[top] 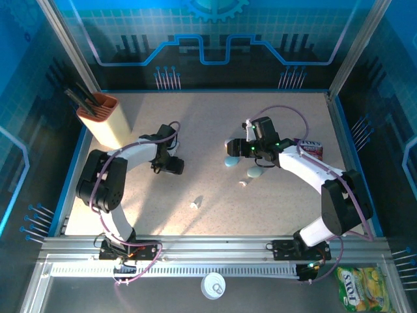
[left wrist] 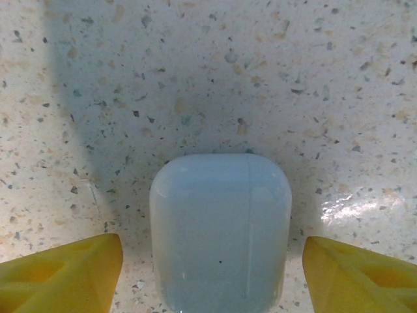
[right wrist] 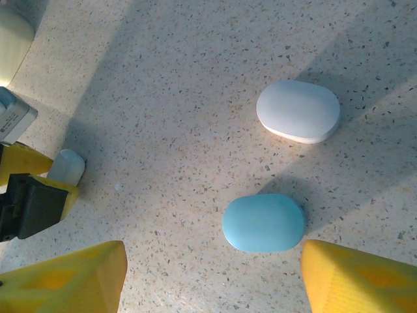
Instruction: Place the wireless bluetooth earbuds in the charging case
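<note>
Yellow fingers (left wrist: pixel 62 277) of the left gripper (left wrist: pixel 213 261) frame the bottom corners of the left wrist view, spread wide on either side of a white case (left wrist: pixel 220 228) lying flat on the speckled table (left wrist: pixel 208 65). A strip of tabletop shows on each side, so the pincer brackets the case without touching it.

On the right wrist camera, the right gripper (right wrist: pixel 214 261) is likewise spread wide and holds nothing. A blue case (right wrist: pixel 264 223) sits at lower centre between its fingers, just beside the tip at the frame's right; whether the two touch I cannot tell. An oval case (right wrist: pixel 298 111), white, lies at upper right, apart from the blue one. The left gripper and its white case show at that frame's left edge.

Seen from above, both arms bend inward over the table, the left gripper at centre left and the right gripper at centre right, well apart. One earbud (top: pixel 194 204) lies alone on bare tabletop at lower centre, inside no case. A second earbud (top: pixel 243 183) lies to its upper right, near the oval case and also out in the open. An orange-topped holder (top: pixel 104 117) with dark tools stands at upper left, and a packet (top: pixel 311 149) sits beside the right arm. Along the bottom edge, off the table, are a white disc (top: pixel 213 285) and a yellow snack bag (top: pixel 361 287).
</note>
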Robot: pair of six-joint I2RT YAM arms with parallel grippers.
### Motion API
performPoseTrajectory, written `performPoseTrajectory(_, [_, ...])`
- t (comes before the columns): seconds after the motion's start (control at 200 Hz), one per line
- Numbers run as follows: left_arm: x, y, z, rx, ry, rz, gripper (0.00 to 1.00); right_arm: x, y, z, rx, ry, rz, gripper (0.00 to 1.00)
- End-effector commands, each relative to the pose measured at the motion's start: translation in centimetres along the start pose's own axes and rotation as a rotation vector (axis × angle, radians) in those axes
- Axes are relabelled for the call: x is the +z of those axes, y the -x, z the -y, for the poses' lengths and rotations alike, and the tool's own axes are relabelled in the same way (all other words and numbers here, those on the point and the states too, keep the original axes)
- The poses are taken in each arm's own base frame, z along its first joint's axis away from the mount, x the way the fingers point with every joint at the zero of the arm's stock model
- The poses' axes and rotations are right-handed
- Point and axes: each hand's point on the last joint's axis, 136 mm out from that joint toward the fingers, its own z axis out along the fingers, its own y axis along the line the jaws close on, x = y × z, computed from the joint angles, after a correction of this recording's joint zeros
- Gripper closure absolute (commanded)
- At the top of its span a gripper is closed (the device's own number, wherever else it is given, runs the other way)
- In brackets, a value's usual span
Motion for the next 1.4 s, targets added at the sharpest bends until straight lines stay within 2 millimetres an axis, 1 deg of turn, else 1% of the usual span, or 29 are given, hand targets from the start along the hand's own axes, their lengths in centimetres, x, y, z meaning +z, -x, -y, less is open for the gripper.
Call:
performPoseTrajectory(0.0, [0.3,0.0,-0.1,-0.016,-0.006,-0.032,0.29,-0.9,0.6,-0.6,-0.019,0.0,0.019,0.29])
performPoseTrajectory(0.025, [0.4,0.0,-0.1,-0.018,-0.005,-0.033,0.31,-0.9,0.6,-0.6,-0.018,0.001,0.021,0.29])
performPoseTrajectory(0.035, [0.4,0.0,0.0,-0.018,-0.007,-0.034,0.33,-0.9,0.6,-0.6,-0.019,0.002,0.02,0.29])
performPoseTrajectory(0.06, [0.5,0.0,0.0,-0.017,-0.008,-0.037,0.36,-1.0,0.6,-0.6,-0.019,0.002,0.02,0.29])
performPoseTrajectory(0.115, [0.5,0.0,0.1,-0.017,-0.01,-0.038,0.39,-1.1,0.6,-0.7,-0.02,0.006,0.022,0.29])
performPoseTrajectory(0.14, [0.6,0.0,0.1,-0.017,-0.013,-0.04,0.46,-1.1,0.6,-0.7,-0.019,0.005,0.021,0.29])
performPoseTrajectory(0.16, [0.6,0.0,0.1,-0.017,-0.016,-0.039,0.53,-1.2,0.7,-0.8,-0.02,0.007,0.023,0.29])
performPoseTrajectory(0.205, [0.6,-0.1,0.2,-0.013,-0.017,-0.042,0.6,-1.3,0.7,-0.9,-0.021,0.01,0.025,0.29])
performPoseTrajectory(0.24, [0.6,-0.1,0.1,-0.011,-0.014,-0.042,0.61,-1.4,0.8,-1.0,-0.022,0.015,0.028,0.29])
performPoseTrajectory(0.34, [0.4,-0.2,0.0,-0.001,-0.005,-0.032,0.59,-1.8,1.1,-1.4,-0.025,0.028,0.035,0.29])
performPoseTrajectory(0.465, [-0.8,0.5,0.8,0.051,-0.034,0.043,0.58,-2.6,1.4,-1.9,-0.034,0.041,0.045,0.29])
performPoseTrajectory(0.56, [-2.6,1.8,2.8,0.146,-0.086,0.16,0.57,-3.2,1.6,-2.7,-0.049,0.071,0.049,0.29])
performPoseTrajectory(0.645, [-4.6,3.0,5.6,0.26,-0.174,0.296,0.56,-3.8,1.7,-3.6,-0.063,0.114,0.043,0.29])
performPoseTrajectory(0.71, [-6.6,3.7,8.0,0.367,-0.245,0.423,0.55,-4.2,1.7,-4.4,-0.069,0.152,0.039,0.29])
performPoseTrajectory(0.77, [-8.5,4.0,10.2,0.467,-0.305,0.539,0.54,-4.7,1.8,-5.1,-0.073,0.189,0.039,0.29])
performPoseTrajectory(0.805, [-9.6,4.2,11.1,0.503,-0.331,0.605,0.54,-4.9,1.9,-5.5,-0.077,0.208,0.043,0.29])
performPoseTrajectory(0.85, [-11.2,4.6,11.7,0.511,-0.36,0.682,0.54,-5.4,2.1,-6.0,-0.08,0.231,0.055,0.29])
performPoseTrajectory(0.9, [-12.7,5.3,12.0,0.473,-0.389,0.756,0.55,-5.9,2.3,-6.5,-0.091,0.252,0.077,0.29])
performPoseTrajectory(0.965, [-14.5,6.8,11.7,0.332,-0.409,0.822,0.57,-6.5,2.6,-6.8,-0.105,0.268,0.12,0.29])
performPoseTrajectory(1.03, [-16.1,8.0,11.3,0.171,-0.448,0.842,0.59,-7.0,2.9,-7.1,-0.13,0.279,0.174,0.29])
performPoseTrajectory(1.096, [-17.6,8.9,11.6,0.028,-0.524,0.834,0.57,-7.6,3.1,-7.3,-0.16,0.279,0.238,0.29])
performPoseTrajectory(1.146, [-18.5,9.2,11.7,-0.116,-0.585,0.781,0.55,-8.0,3.1,-7.6,-0.19,0.282,0.286,0.29])
performPoseTrajectory(1.166, [-18.8,9.2,11.7,-0.176,-0.613,0.754,0.56,-8.5,3.5,-8.1,-0.209,0.288,0.317,0.28])
performPoseTrajectory(1.181, [-18.9,9.2,11.8,-0.217,-0.635,0.736,0.56,-8.1,2.9,-7.8,-0.214,0.283,0.315,0.28])
performPoseTrajectory(1.201, [-19.2,9.2,12.1,-0.258,-0.673,0.721,0.57,-8.1,2.8,-7.9,-0.229,0.284,0.332,0.28])
performPoseTrajectory(1.276, [-20.4,9.2,13.0,-0.382,-0.815,0.696,0.59,-8.5,2.8,-8.7,-0.281,0.295,0.402,0.28])
performPoseTrajectory(1.361, [-21.6,9.3,13.2,-0.497,-0.936,0.702,0.6,-8.6,2.4,-9.7,-0.351,0.314,0.455,0.28])
performPoseTrajectory(1.396, [-22.0,9.3,13.2,-0.534,-0.976,0.704,0.6,-8.8,2.6,-10.3,-0.381,0.33,0.488,0.28])
